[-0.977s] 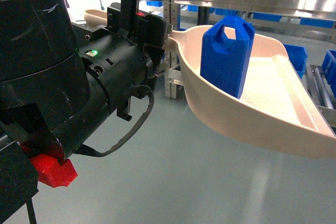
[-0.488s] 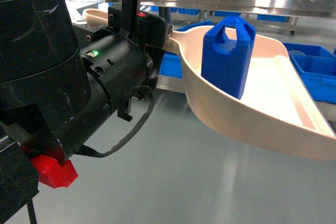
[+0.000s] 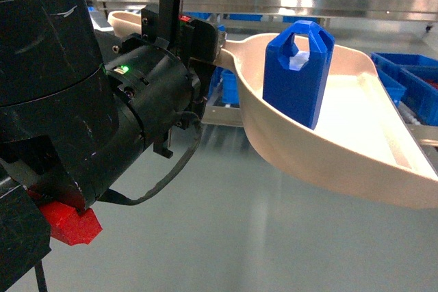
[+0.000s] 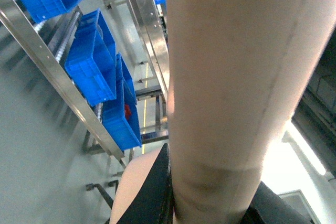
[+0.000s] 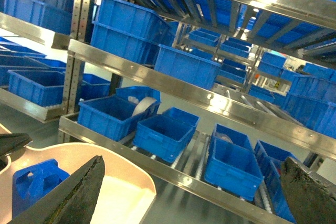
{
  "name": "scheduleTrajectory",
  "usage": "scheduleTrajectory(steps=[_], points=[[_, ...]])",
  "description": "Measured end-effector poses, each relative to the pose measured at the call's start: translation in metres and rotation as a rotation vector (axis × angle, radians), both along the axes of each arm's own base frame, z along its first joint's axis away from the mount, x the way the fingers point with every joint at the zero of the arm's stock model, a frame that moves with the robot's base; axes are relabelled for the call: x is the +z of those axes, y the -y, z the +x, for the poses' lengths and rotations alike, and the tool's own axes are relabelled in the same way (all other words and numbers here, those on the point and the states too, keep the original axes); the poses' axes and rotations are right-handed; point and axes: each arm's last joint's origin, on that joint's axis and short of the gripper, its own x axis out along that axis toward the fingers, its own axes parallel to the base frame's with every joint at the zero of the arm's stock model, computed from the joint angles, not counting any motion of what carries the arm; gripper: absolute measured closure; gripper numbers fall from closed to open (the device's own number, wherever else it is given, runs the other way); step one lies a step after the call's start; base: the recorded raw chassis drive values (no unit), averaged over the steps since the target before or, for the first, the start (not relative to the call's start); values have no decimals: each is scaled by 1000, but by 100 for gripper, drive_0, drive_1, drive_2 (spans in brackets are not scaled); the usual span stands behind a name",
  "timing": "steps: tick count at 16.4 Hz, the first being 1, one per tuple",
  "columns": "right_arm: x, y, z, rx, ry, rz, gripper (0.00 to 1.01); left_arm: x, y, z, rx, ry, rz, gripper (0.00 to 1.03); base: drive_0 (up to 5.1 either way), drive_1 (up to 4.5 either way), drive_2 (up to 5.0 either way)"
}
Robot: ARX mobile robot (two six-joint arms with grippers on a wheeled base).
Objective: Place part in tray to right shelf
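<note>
Head view: the blue part (image 3: 298, 73) stands upright in the beige tray (image 3: 356, 162), carried above grey floor (image 3: 226, 237). Left wrist view: the tray's handle fills it; left pincer's grip cannot be told. Right wrist view: right pincer (image 5: 194, 187) spread wide, facing steel shelves (image 5: 173, 85) of blue bins (image 5: 113, 116).

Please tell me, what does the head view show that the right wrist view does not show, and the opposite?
Only the head view shows much of the left arm's black body at the handle end of the tray, and the whole blue part standing upright inside it.

Only the right wrist view shows several shelf levels loaded with blue bins, and the right gripper's two dark fingertips spread apart, holding nothing.

Both show the tray, the part, steel rails and blue bins.
</note>
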Motion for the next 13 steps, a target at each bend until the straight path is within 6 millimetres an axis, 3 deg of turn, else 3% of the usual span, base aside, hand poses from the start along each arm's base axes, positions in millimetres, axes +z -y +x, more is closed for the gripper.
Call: scheduleTrajectory(steps=[13], points=[[0, 0, 0, -2, 1, 0, 3, 0, 2, -1, -13, -1, 1, 85, -134, -134, -134]])
